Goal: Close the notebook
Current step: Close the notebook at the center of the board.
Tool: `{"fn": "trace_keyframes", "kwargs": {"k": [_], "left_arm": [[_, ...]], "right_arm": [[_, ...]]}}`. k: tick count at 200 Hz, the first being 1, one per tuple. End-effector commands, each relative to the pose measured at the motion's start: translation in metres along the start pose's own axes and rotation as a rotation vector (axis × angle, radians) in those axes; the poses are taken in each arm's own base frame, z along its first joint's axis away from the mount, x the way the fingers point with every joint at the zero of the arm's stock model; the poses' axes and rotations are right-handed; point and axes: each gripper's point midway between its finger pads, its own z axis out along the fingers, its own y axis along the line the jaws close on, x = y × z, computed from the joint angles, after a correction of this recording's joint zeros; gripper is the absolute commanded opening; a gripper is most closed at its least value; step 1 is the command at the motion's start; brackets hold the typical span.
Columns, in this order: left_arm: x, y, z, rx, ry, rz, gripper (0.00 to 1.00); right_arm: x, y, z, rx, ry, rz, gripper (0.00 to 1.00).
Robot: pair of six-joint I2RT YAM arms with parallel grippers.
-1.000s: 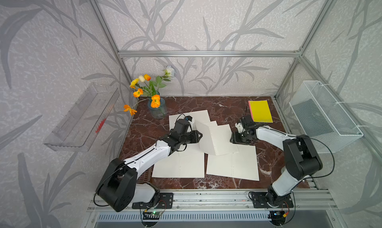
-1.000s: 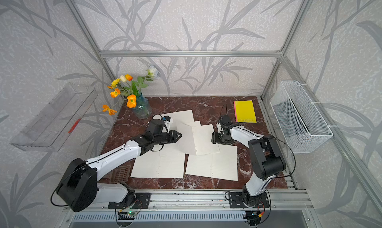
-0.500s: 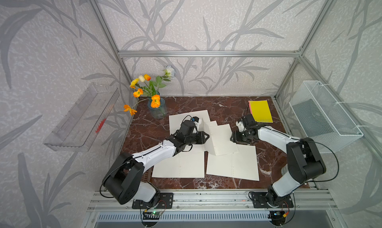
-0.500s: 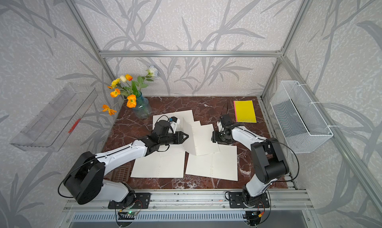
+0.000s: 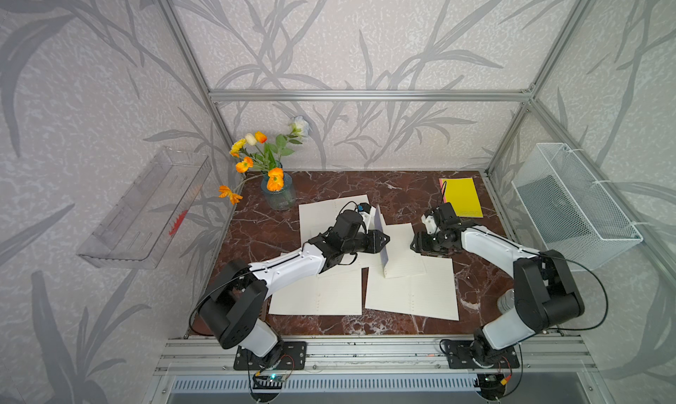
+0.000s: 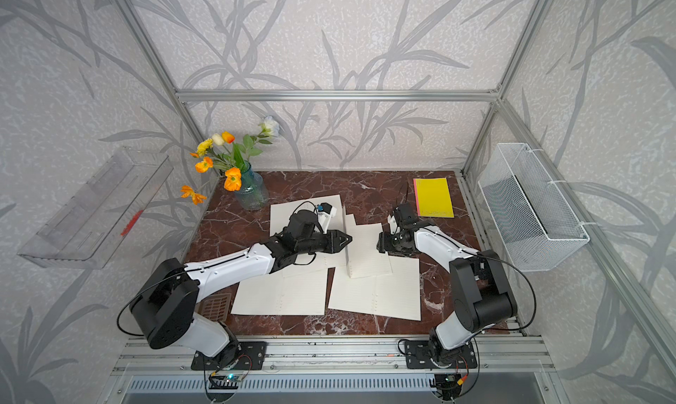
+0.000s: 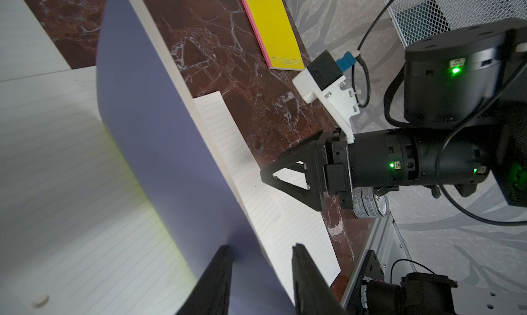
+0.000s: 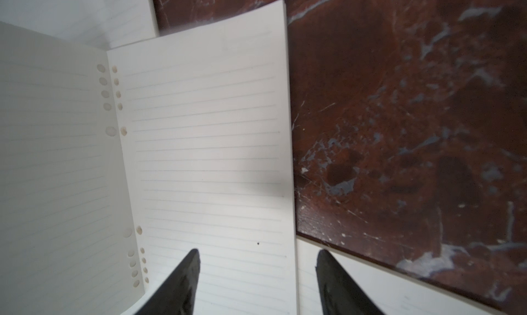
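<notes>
The notebook lies open among loose sheets in the middle of the table. Its purple-covered left half (image 5: 381, 237) (image 6: 346, 244) (image 7: 159, 133) stands nearly upright on the spine. The lined right half (image 5: 404, 254) (image 8: 211, 133) lies flat. My left gripper (image 5: 384, 239) (image 6: 347, 239) (image 7: 261, 246) is open astride the raised half. One finger (image 7: 222, 259) touches the purple cover; the other stands off on the page side. My right gripper (image 5: 415, 243) (image 6: 380, 243) (image 8: 258, 250) is open and low over the flat half's outer edge, holding nothing.
Loose lined sheets (image 5: 318, 296) (image 5: 413, 296) (image 5: 325, 215) surround the notebook. A shut yellow pad (image 5: 461, 197) lies at the back right, a vase of flowers (image 5: 278, 195) at the back left, a small can (image 5: 506, 299) by the right arm's base. A wire basket (image 5: 570, 208) hangs on the right wall.
My left arm has swung right and tipped the notebook's left half from a slant to nearly upright. The right gripper has barely moved.
</notes>
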Motion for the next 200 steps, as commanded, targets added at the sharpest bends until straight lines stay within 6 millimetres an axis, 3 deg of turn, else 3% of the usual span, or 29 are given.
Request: {"fn": "trace_keyframes", "kwargs": {"k": [1,106,200], "left_arm": [[-0.011,-0.018,0.004,0.058,-0.024,0.01,0.38],[-0.001,-0.044,0.022,0.194,0.012,0.023,0.4],[0.008,-0.029,0.032,0.148,0.022,0.005,0.44]], "right_arm": [[-0.001,-0.002,-0.013,-0.002,-0.027,0.015,0.66],[-0.007,-0.017,-0.04,0.016,-0.104,0.05,0.68],[-0.008,-0.023,-0.049,0.024,-0.134,0.059,0.7]]}}
